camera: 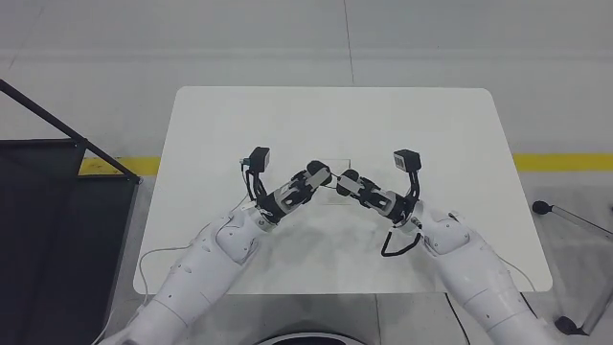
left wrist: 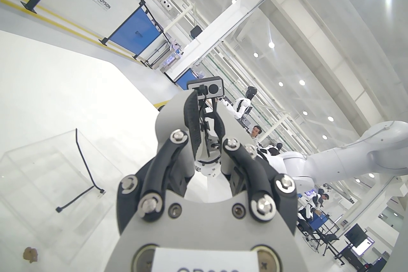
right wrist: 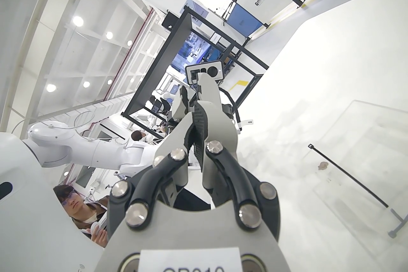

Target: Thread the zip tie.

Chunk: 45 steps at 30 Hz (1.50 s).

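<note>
Zip tie on clear tray, table edges well apart.

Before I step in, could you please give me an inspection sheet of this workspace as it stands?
Surface: white table, with a clear tray at its middle.
Job's things: black zip tie lies on the tray, ends apart, not threaded.
Clutter: small brown scrap near the zip tie.
Grippers: left gripper is open and empty; right gripper faces it tip to tip above the tray, without the zip tie.
Cables: black cables loop along both wrists.
Surroundings: black barrier beside the table; yellow floor line beyond it.
</note>
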Available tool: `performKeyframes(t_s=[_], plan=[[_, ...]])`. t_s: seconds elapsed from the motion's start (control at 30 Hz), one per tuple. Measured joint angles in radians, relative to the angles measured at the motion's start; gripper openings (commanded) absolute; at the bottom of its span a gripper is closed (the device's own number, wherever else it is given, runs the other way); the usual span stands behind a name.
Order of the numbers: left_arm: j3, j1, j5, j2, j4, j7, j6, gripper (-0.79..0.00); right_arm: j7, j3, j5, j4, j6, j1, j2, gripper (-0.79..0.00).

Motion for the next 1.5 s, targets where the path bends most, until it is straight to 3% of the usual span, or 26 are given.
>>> performKeyframes(t_s=[0.33, 0.73, 1.1, 1.37, 1.4, 1.43, 1.47, 1.5], plan=[[-0.002, -0.002, -0.003, -0.002, 0.006, -0.003, 0.0, -0.73, 0.012, 0.008, 0.001, -0.001, 0.004, -0.002, -0.005, -0.785], [-0.001, -0.007, -0.018, -0.005, 0.012, -0.021, 0.0, -0.677, 0.021, 0.018, -0.001, -0.003, 0.007, -0.006, -0.01, -0.785], [-0.003, -0.009, -0.025, -0.007, 0.014, -0.03, 0.0, -0.785, 0.027, 0.026, -0.002, -0.002, 0.011, -0.009, -0.014, -0.785], [-0.006, -0.009, -0.028, -0.009, 0.017, -0.032, 0.0, -0.785, 0.032, 0.032, -0.003, 0.0, 0.014, -0.01, -0.018, -0.785], [-0.006, -0.009, -0.028, -0.009, 0.017, -0.033, 0.0, -0.785, 0.032, 0.032, -0.003, 0.0, 0.014, -0.01, -0.018, -0.634], [-0.006, -0.009, -0.028, -0.009, 0.017, -0.033, 0.0, -0.785, 0.032, 0.033, -0.003, 0.0, 0.014, -0.01, -0.019, -0.397], [-0.007, -0.009, -0.029, -0.009, 0.017, -0.034, 0.0, -0.785, 0.03, 0.034, -0.003, 0.0, 0.015, -0.011, -0.019, -0.249], [-0.008, -0.009, -0.029, -0.009, 0.018, -0.035, 0.0, -0.785, 0.028, 0.035, -0.004, 0.001, 0.016, -0.011, -0.02, 0.0]])
